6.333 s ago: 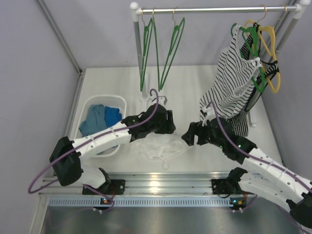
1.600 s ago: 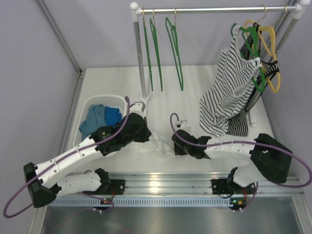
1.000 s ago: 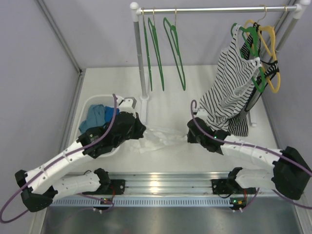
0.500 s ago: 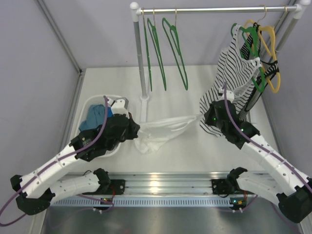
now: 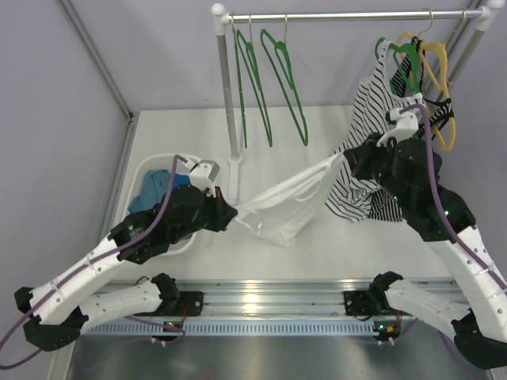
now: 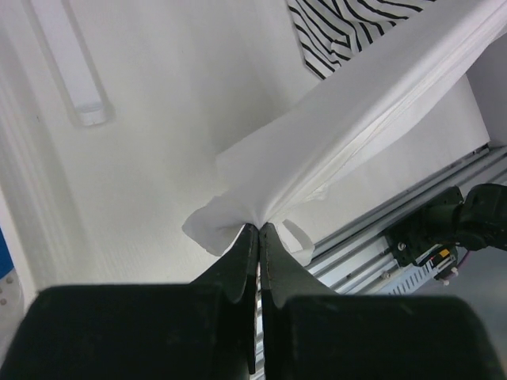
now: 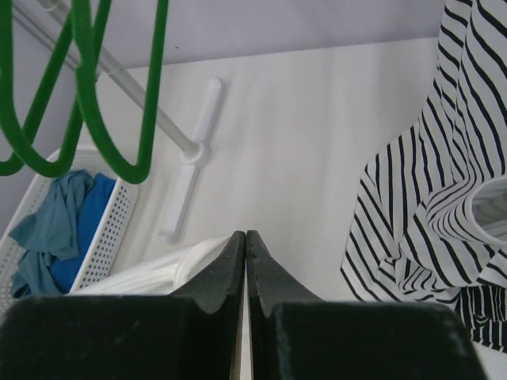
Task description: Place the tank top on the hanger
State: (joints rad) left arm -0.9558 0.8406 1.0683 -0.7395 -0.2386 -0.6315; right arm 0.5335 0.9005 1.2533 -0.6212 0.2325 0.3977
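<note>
The white tank top (image 5: 287, 202) hangs stretched in a slanting band between my two grippers, above the table. My left gripper (image 5: 232, 216) is shut on its lower left end; in the left wrist view the fabric (image 6: 356, 134) bunches at the closed tips of that gripper (image 6: 259, 226). My right gripper (image 5: 344, 160) is shut on the upper right end, beside the striped top (image 5: 372, 119). In the right wrist view the white cloth (image 7: 150, 273) runs off behind the closed tips of the right gripper (image 7: 245, 234). Three bare green hangers (image 5: 255, 87) (image 5: 288, 83) hang on the rail (image 5: 341, 14).
A white basket (image 5: 146, 170) with blue clothes (image 5: 158, 190) stands at the left. The rack's post (image 5: 228, 95) rises behind the left gripper. At the rail's right end hang the striped top, another green hanger (image 5: 410, 59) and a yellow hanger (image 5: 440, 75).
The right gripper has risen up and to the right, towards the striped top, pulling the tank top off the table into a taut band. The left gripper has closed on its end and risen.
</note>
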